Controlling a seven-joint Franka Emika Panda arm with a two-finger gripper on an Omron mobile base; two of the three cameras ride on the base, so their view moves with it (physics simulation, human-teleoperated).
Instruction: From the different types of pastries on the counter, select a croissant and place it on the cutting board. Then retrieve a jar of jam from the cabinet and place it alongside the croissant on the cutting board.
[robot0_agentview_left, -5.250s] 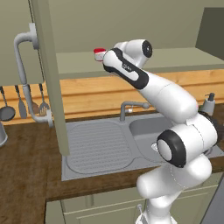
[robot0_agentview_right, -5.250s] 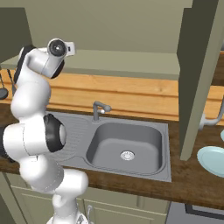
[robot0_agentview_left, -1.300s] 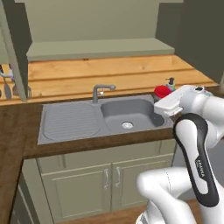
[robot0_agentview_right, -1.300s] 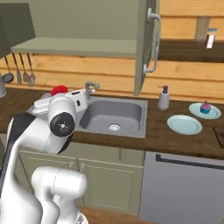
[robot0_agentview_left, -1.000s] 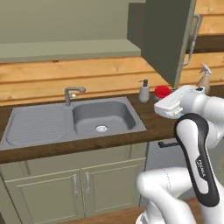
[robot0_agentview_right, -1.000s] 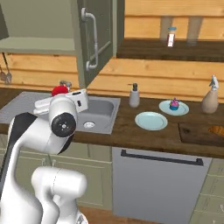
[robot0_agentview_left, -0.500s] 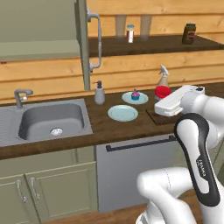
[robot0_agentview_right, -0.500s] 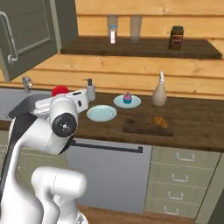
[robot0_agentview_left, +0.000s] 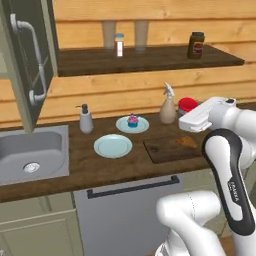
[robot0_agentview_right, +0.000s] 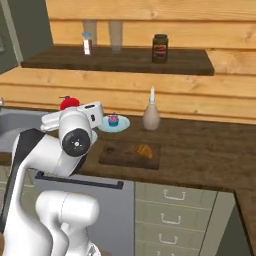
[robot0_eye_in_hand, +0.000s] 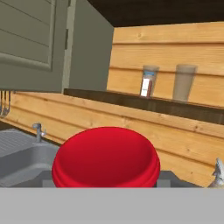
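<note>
The small squat red-lidded jam jar (robot0_eye_in_hand: 105, 156) is held pinched in the claw (robot0_agentview_left: 192, 118). Being rigid, likely smooth and breakable, it is best gripped across the body below the lid. It is to be set beside the golden-brown croissant (robot0_agentview_right: 144, 149) on the dark wooden cutting board (robot0_agentview_right: 116, 156).

No legible text, brand, number or sign is visible except "FRANKA" on the robot arm. The labels on the dark jar (robot0_agentview_left: 196, 45) and the white bottle (robot0_agentview_left: 119, 46) are unreadable.

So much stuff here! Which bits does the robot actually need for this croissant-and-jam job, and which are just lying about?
Needed: croissant on the cutting board; jar of jam, red lid up, held in the pincer; open cabinet.

Lying about: cupcake on a plate; bare plate; soap dispenser; spray bottle; shelf's brown jar.
</note>
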